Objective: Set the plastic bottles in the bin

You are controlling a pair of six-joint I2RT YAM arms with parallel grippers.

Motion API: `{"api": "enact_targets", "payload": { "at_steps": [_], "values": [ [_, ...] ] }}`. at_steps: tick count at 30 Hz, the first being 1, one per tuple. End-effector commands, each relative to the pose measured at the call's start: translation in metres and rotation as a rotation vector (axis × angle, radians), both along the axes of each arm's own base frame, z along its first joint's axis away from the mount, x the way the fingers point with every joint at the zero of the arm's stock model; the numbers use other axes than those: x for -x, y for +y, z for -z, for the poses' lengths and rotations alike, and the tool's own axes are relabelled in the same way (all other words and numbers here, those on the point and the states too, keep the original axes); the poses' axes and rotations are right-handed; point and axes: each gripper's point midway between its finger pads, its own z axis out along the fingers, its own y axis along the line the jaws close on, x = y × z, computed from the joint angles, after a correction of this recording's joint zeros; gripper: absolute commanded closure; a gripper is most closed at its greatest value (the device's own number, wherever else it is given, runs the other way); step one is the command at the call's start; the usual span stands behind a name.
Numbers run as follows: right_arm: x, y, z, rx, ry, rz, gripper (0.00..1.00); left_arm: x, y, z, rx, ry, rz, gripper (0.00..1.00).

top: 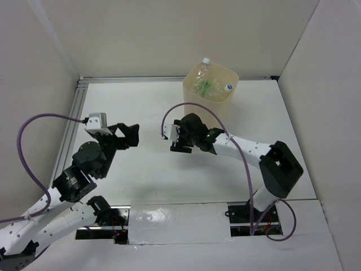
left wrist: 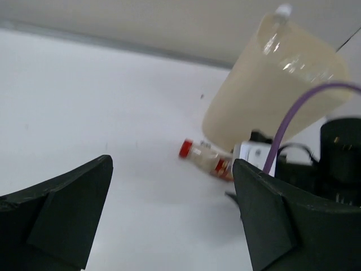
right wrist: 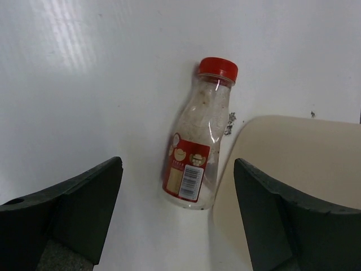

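I hold the right tool (right wrist: 177,169) wide open and empty, centred over the red-capped bottle (right wrist: 198,144) beside the bin (right wrist: 293,161), ready to pick.

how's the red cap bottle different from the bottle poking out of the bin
The red-cap bottle lies on its side on the table, outside the bin; the white-cap bottle sits inside it, neck above the rim. One cap is red, the other white. Both are clear plastic.

Red-capped bottle (right wrist: 197,152) — cream bin (left wrist: 254,96), perhaps translucent.
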Motion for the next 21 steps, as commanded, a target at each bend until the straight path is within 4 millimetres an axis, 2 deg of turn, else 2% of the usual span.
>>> {"api": "enact_targets", "payload": {
  "at_steps": [1, 3, 4, 6, 7, 9, 10, 14, 16, 17, 18, 19, 21],
  "values": [
    [-0.039, 0.003, -0.009, -0.021, -0.068, 0.143, 0.13, 0.016, 0.017, 0.056, 0.065, 0.162, -0.057, 0.00],
    [-0.045, 0.007, -0.003, -0.001, -0.051, 0.157, 0.13, 0.025, 0.021, 0.061, 0.110, 0.165, -0.047, 0.00],
    [-0.050, 0.002, 0.015, 0.039, -0.026, 0.176, 0.13, 0.027, 0.020, 0.067, 0.117, 0.171, -0.037, 0.00],
    [-0.054, 0.003, 0.025, 0.066, -0.013, 0.184, 0.13, 0.031, 0.024, 0.070, 0.118, 0.183, -0.040, 0.00],
    [-0.053, -0.001, 0.040, 0.102, 0.007, 0.192, 0.13, 0.031, 0.024, 0.070, 0.118, 0.183, -0.040, 0.00],
    [-0.055, -0.006, 0.050, 0.138, 0.039, 0.201, 0.13, 0.033, 0.028, 0.073, 0.100, 0.189, -0.049, 0.00],
    [-0.055, -0.010, 0.062, 0.156, 0.073, 0.209, 0.16, 0.033, 0.028, 0.069, 0.106, 0.182, -0.048, 0.00],
    [-0.050, -0.020, 0.080, 0.197, 0.191, 0.196, 0.21, 0.032, 0.025, 0.073, 0.094, 0.197, -0.041, 0.00],
    [-0.033, -0.020, 0.088, 0.215, 0.285, 0.122, 0.34, 0.031, 0.022, 0.075, 0.100, 0.207, -0.034, 0.00],
    [-0.027, -0.016, 0.080, 0.208, 0.295, 0.062, 0.43, 0.031, 0.021, 0.075, 0.109, 0.208, -0.035, 0.00],
    [-0.011, -0.020, 0.080, 0.229, 0.350, 0.021, 0.58, 0.032, 0.019, 0.075, 0.108, 0.209, -0.026, 0.00],
    [0.004, -0.012, 0.074, 0.196, 0.387, -0.079, 0.62, 0.031, 0.019, 0.072, 0.118, 0.199, -0.025, 0.00],
    [0.033, -0.011, 0.046, 0.161, 0.438, -0.204, 0.65, 0.030, 0.018, 0.074, 0.118, 0.199, -0.025, 0.00]
  ]
}}
